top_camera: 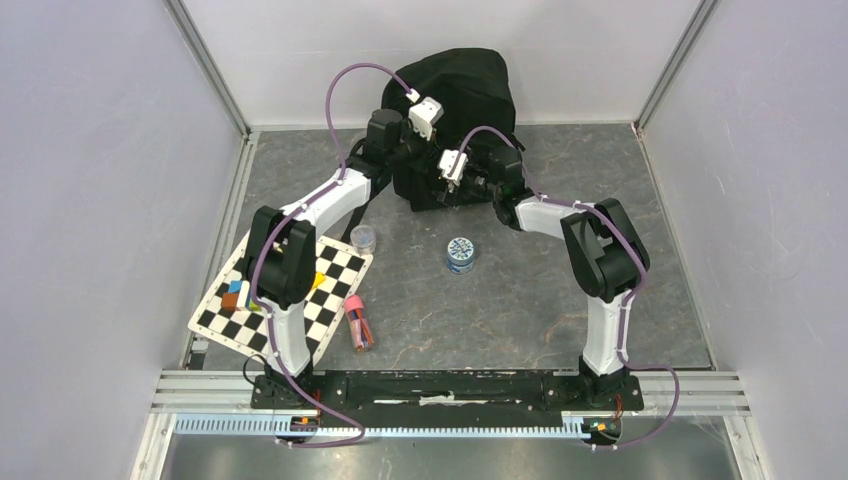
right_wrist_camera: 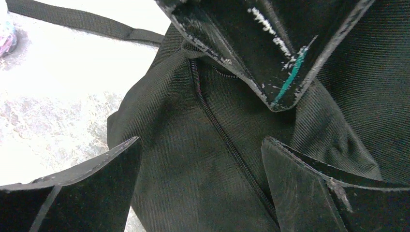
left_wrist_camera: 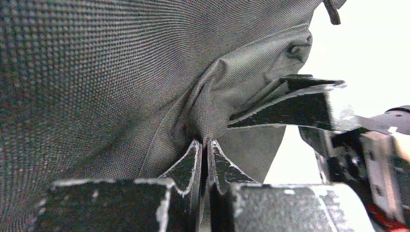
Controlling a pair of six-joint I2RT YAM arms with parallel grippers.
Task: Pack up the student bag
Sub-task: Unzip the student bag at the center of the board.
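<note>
On the desk (top_camera: 560,300), a checkerboard (top_camera: 300,290) lies at 8 o'clock and a tin (top_camera: 460,254) sits near the middle. At 12 o'clock, at the far edge, sits the bag (top_camera: 470,85). The left fingers (left_wrist_camera: 191,164) pinch a fold of its fabric. The right fingers (right_wrist_camera: 290,193) spread wide over its zipper (right_wrist_camera: 220,133), holding nothing.

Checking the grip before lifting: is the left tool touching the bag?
Touching. The left wrist view shows the left tool shut on a fold of the bag.
</note>
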